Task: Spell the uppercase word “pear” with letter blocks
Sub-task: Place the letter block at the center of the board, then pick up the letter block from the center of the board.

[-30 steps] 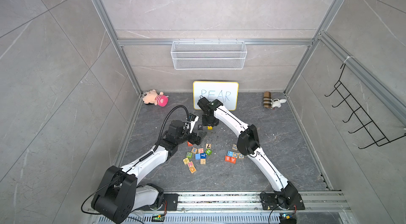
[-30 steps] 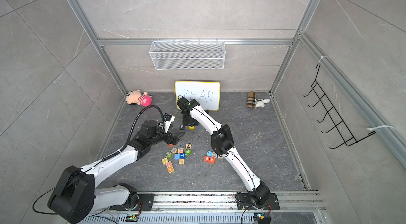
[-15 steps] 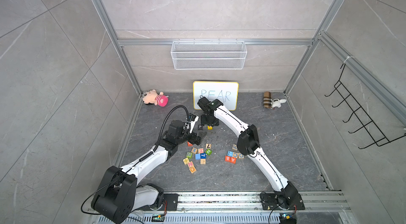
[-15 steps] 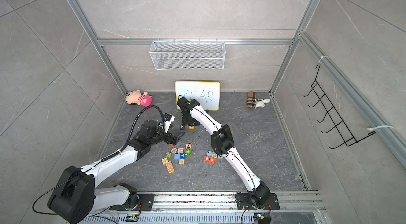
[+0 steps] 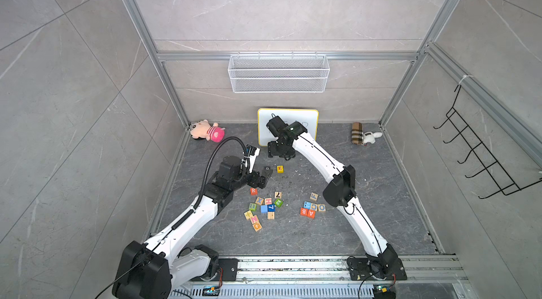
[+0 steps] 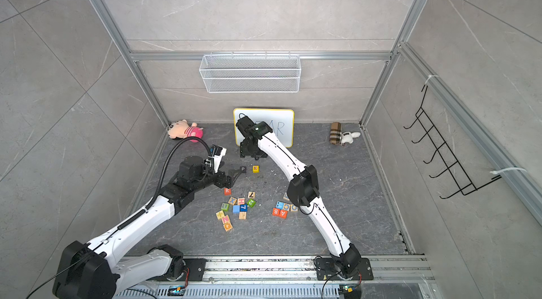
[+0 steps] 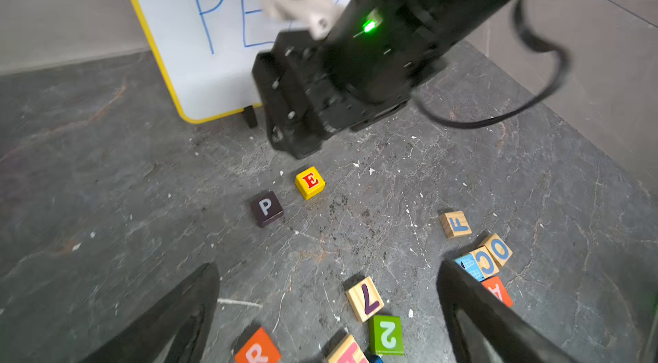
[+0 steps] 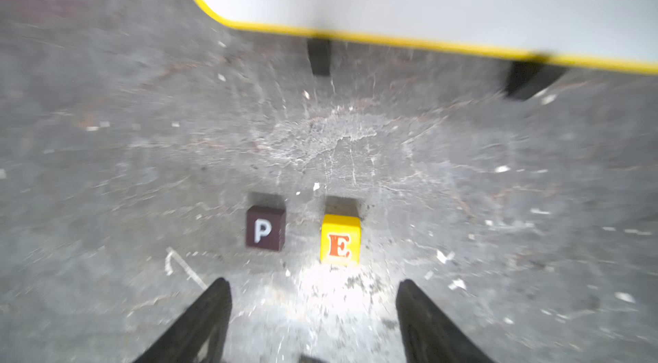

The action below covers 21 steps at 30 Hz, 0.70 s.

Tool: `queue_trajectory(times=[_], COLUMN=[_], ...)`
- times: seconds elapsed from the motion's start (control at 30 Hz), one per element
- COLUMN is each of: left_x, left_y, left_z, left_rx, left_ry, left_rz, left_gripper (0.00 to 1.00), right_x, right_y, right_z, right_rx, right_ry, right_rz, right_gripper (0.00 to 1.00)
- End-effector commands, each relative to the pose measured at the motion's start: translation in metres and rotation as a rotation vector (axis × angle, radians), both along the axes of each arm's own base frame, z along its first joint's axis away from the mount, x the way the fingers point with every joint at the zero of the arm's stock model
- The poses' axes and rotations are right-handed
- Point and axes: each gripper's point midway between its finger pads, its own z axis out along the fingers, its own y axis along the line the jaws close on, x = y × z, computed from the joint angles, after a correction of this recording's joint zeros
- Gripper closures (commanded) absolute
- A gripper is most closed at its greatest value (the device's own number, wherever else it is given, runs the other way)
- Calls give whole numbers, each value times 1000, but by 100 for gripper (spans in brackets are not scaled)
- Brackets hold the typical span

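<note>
We are finding the black cube with white P (image 8: 265, 231) and the yellow cube with red E (image 8: 340, 240) sitting side by side with a narrow gap between them. Their letters are facing up, and they are resting on the dark grey stone floor (image 5: 366, 195) in front of the yellow-framed whiteboard (image 7: 199, 69).

The orange-red cube with white R (image 5: 253, 191) is lying at the edge of the loose pile of other cubes (image 5: 265, 209), near the left gripper (image 7: 327, 268). The orange-red cube with A (image 6: 283, 213) is touching the orange-red B cube (image 6: 275, 211) beside the right arm's elbow (image 6: 303, 186).

Both grippers are standing spread with nothing between their fingers. The right gripper (image 8: 313, 283) is hanging just short of the E.

We are judging these cubes to be light, rigid and smooth-painted, so an off-centre pinch is likely to slip. We are recommending gripping two opposite side faces, low down, with the letter kept up. For the A, we are advising the faces that are not abutting the B.
</note>
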Motion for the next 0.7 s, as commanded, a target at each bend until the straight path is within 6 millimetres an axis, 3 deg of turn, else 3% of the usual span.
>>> queue_trajectory(times=[0.0, 0.07, 0.17, 0.27, 0.37, 0.5, 0.67], left_x=[-8, -13, -23, -26, -28, -35, -51], left_y=[22, 33, 46, 48, 21, -33, -91], left_z=[14, 16, 12, 8, 12, 21, 6], left_rx=[2, 10, 19, 9, -29, 27, 76], left_ry=[113, 145, 174, 197, 225, 159, 134], left_rz=[141, 201, 257, 271, 179, 16, -197], left_gripper=[5, 5, 5, 5, 5, 6, 7], right_x=[-15, -23, -39, -59, -77, -105, -140], right_y=[-9, -13, -14, -23, -47, -80, -120], right_z=[36, 45, 57, 55, 38, 15, -6], right_rx=[-31, 14, 141, 197, 135, 85, 34], right_ry=[-92, -148, -273, -340, -303, -289, -202], right_rz=[62, 81, 153, 201, 181, 166, 78], right_gripper=[24, 24, 15, 13, 13, 17, 22])
